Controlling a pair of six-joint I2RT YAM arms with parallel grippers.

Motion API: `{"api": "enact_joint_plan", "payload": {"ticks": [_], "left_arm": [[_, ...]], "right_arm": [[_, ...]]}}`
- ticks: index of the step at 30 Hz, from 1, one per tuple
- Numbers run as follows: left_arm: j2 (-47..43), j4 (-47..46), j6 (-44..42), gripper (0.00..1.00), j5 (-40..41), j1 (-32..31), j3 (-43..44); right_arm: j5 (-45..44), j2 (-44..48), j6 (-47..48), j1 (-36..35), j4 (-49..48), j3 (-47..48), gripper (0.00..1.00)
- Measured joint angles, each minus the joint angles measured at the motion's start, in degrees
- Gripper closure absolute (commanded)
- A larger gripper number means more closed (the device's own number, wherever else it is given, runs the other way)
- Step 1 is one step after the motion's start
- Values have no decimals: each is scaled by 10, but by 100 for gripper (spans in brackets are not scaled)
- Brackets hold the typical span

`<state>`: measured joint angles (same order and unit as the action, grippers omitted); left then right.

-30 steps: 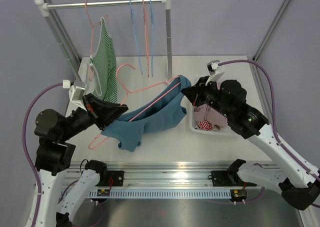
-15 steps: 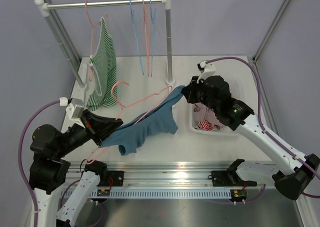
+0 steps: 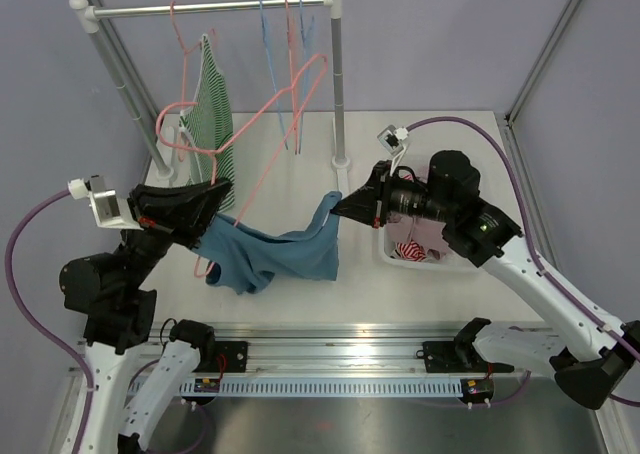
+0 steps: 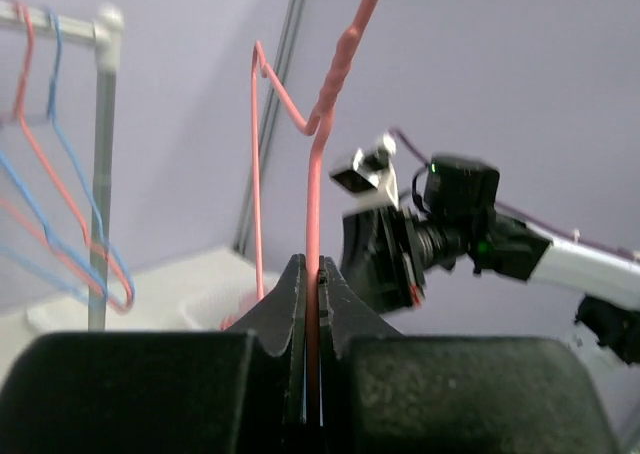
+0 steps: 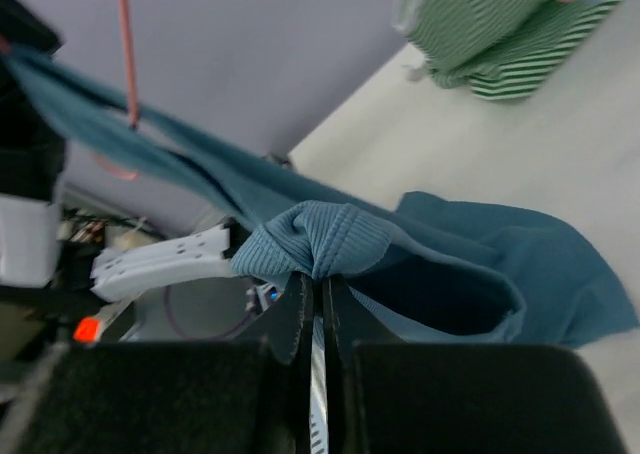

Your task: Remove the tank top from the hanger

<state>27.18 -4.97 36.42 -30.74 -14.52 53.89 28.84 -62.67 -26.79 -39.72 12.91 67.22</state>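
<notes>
While the left gripper (image 3: 210, 192) is clamping the pink hanger (image 3: 268, 124) rising above it, the right gripper (image 3: 340, 206) is pinching the teal tank top (image 3: 285, 257) stretching sideways between them.

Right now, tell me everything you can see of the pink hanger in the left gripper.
The hanger is thin pink wire, kinked near its neck. The left gripper is shut on it, holding it tilted upward. Its lower end looks caught in the blue tank top, which the right gripper pinches.

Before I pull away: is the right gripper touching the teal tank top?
Touching. The right wrist view shows the right gripper shut on a bunched fold of the tank top.
</notes>
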Motion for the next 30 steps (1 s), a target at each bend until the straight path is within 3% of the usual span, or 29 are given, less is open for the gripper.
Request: {"api": "enact_joint_plan", "payload": {"ticks": [6, 12, 20, 23, 26, 30], "left_arm": [[97, -258, 26, 100, 21, 0, -2], [180, -351, 26, 100, 84, 0, 16], [189, -382, 5, 100, 170, 0, 91], [176, -368, -4, 100, 172, 0, 118], [151, -304, -22, 100, 176, 0, 139], [115, -139, -57, 100, 201, 0, 177]], "right_arm": [[113, 20, -25, 0, -9, 43, 100], [44, 31, 34, 0, 80, 66, 100], [-95, 5, 56, -10, 141, -146, 100], [-113, 7, 53, -10, 170, -172, 100], [-124, 20, 52, -13, 170, -155, 100], [-155, 34, 52, -41, 170, -100, 100]]}}
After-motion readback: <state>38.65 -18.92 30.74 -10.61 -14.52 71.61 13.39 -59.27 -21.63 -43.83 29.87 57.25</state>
